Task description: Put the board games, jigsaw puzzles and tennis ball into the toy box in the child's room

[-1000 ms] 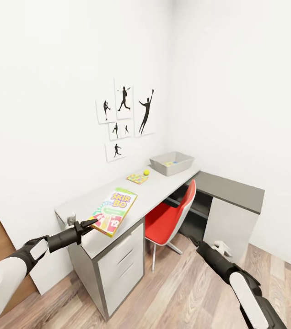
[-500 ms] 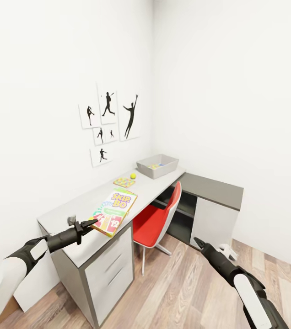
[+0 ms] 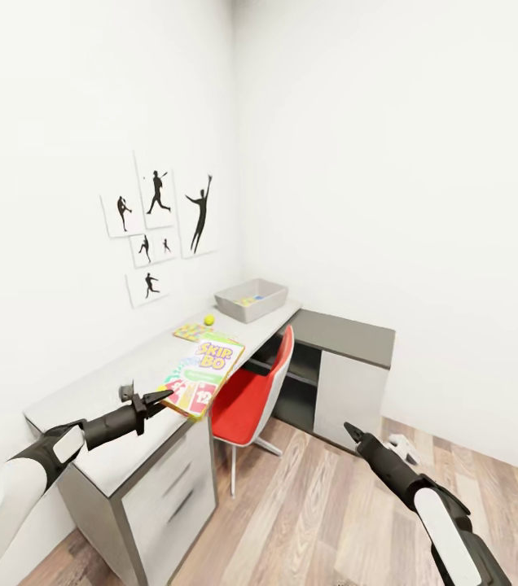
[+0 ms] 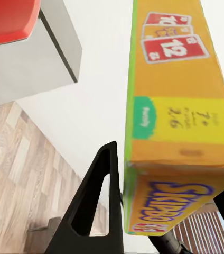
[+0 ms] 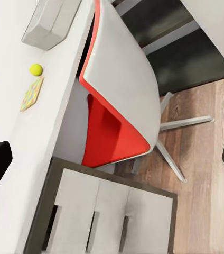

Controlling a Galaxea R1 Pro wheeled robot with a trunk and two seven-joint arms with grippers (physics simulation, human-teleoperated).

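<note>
The left gripper [image 3: 160, 398] is clamped on the near yellow edge of the SKIP-BO board game [image 3: 202, 373], its dark fingers [image 4: 99, 201] pressed against the box's faces, and it holds the box flat above the near part of the surface [image 3: 96, 391]. The right gripper [image 3: 352, 430] hangs over the wood floor [image 3: 316, 505] in front of the red chair [image 3: 251, 395]; its fingers are spread wide apart in the right wrist view and hold nothing. At the far end of the surface, near the corner of the room, stands the toy box [image 3: 251, 299], and small yellow and blue items lie inside it, too small to name. Just in front of it on the surface sits the tennis ball [image 3: 208, 320], with a jigsaw puzzle [image 3: 189, 331] lying flat beside it, between the ball and the held board game.
</note>
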